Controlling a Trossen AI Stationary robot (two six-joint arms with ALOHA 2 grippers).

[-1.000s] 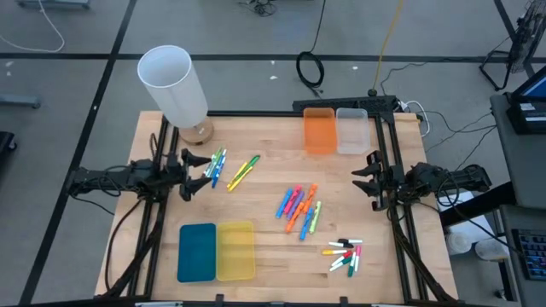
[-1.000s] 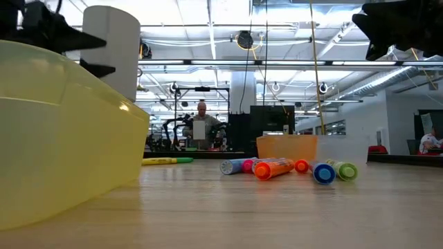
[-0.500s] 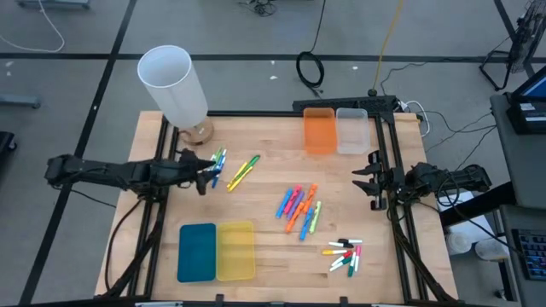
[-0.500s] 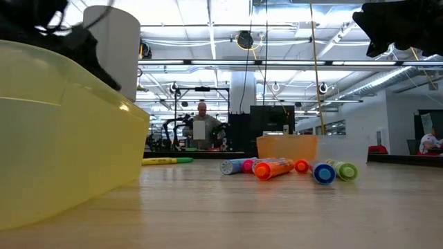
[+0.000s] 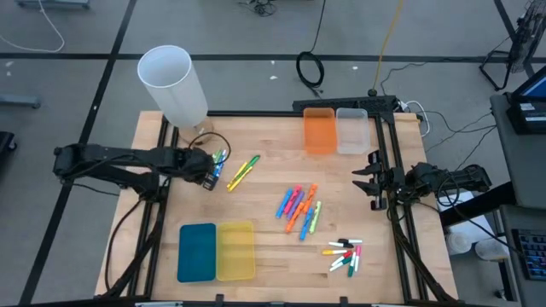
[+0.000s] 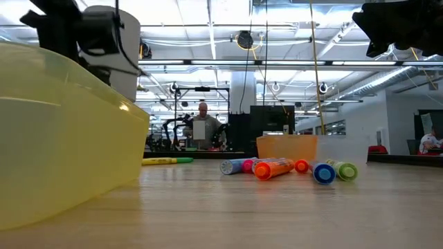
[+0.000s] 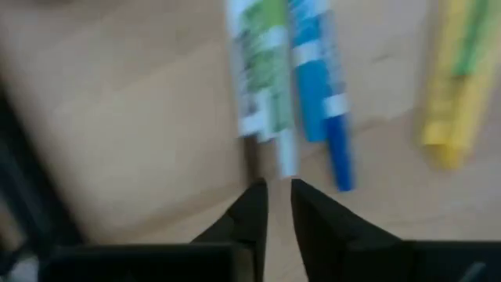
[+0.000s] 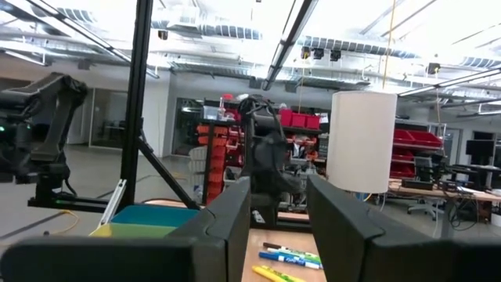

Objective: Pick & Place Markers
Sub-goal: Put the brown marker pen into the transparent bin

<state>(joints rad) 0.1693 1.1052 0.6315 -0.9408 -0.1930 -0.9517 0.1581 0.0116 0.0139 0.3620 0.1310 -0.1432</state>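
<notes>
Wooden counter [image 5: 264, 205] in a big workshop, with a tall white cylinder [image 5: 173, 85] at the far left corner. The markers are scattered in clumps: a few green and blue ones [image 5: 220, 161] near the cylinder, two yellow-green ones [image 5: 243, 171] just beside those, a colourful pile [image 5: 299, 207] mid-counter, and thin white-bodied ones [image 5: 345, 255] near the right front. Orange bin [image 5: 319, 130] and clear bin [image 5: 352, 130] sit side by side at the back, blue bin [image 5: 197, 251] and yellow bin [image 5: 235, 250] touching each other at the front.

Left pincer [image 5: 208, 176] is still a little way above the green/blue markers. In the wrist view its tips [image 7: 274, 205] are nearly together with only a thin gap, and the markers' ends sit just past them. Can't tell if anything's actually pinched.

Right pincer [image 5: 365, 179] hangs at the right edge, well clear of the markers, fingers [image 8: 235, 211] parted, holding nothing. A person stands way back in the room [image 6: 201, 124].
</notes>
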